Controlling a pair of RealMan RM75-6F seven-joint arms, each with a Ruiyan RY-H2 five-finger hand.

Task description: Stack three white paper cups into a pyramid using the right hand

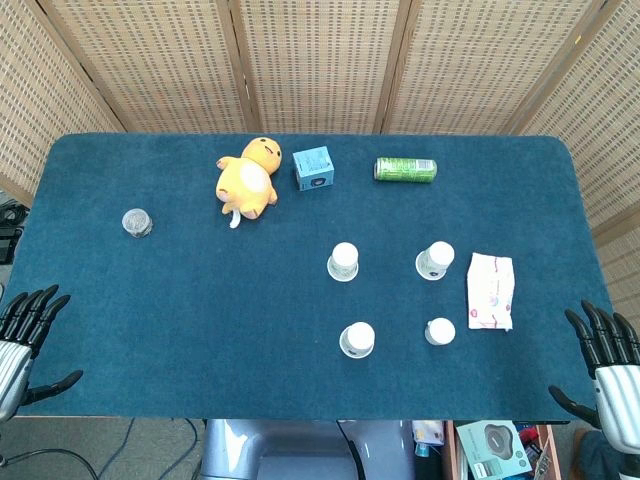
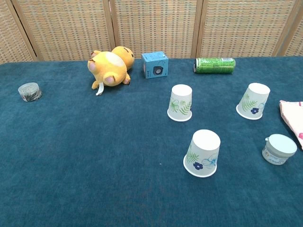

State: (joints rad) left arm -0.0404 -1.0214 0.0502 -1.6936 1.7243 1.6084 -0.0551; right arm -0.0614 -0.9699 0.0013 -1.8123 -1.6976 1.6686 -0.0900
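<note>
Three white paper cups with leaf and flower prints stand upside down and apart on the blue table. One cup (image 1: 343,261) (image 2: 180,102) is in the middle, a second cup (image 1: 435,260) (image 2: 253,100) is to its right, and a third cup (image 1: 357,340) (image 2: 203,153) is nearest the front edge. My right hand (image 1: 610,360) hangs off the table's front right corner, fingers spread, holding nothing. At the front left corner my left hand (image 1: 25,335) is likewise open and empty. Neither hand shows in the chest view.
A small white jar (image 1: 440,331) (image 2: 279,149) and a tissue pack (image 1: 491,290) lie at right. Along the back are a yellow plush toy (image 1: 248,178), a blue box (image 1: 313,168) and a green can (image 1: 405,169) on its side. A round tin (image 1: 137,222) is at left.
</note>
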